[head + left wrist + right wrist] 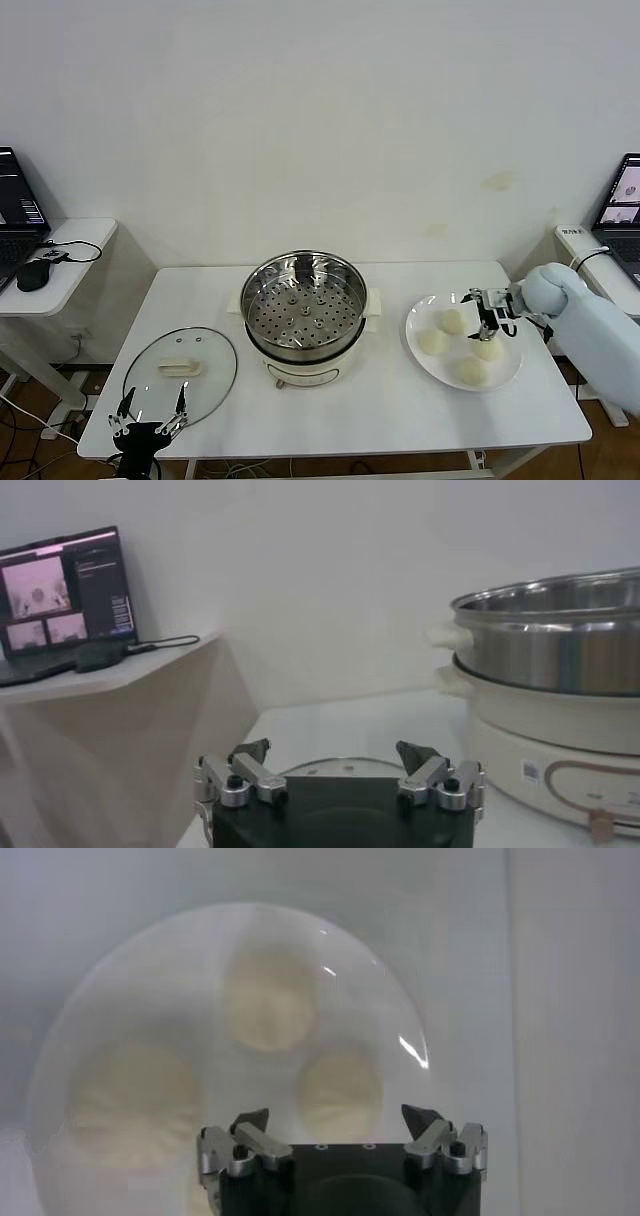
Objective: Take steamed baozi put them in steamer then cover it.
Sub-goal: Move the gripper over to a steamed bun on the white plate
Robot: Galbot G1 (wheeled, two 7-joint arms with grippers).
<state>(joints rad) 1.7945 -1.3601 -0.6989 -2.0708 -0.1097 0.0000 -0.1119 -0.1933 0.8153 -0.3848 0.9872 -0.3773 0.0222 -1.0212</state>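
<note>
Four baozi [453, 321] sit on a white plate [512, 372] at the right of the tabletop [380, 415], none in the steamer [304, 300] yet. Steamer stands mid-tabletop, uncovered, perforated tray bare. Right gripper [487, 316] hangs over the plate among the buns, jaws spread wide, holding nothing. Glass lid [180, 364] lies flat to the steamer's left, near the front edge. Left gripper [150, 419] is parked at the near-left edge just in front of the lid, jaws spread, empty. Laptops on side tables at far left [15, 215] and far right [622, 205].
</note>
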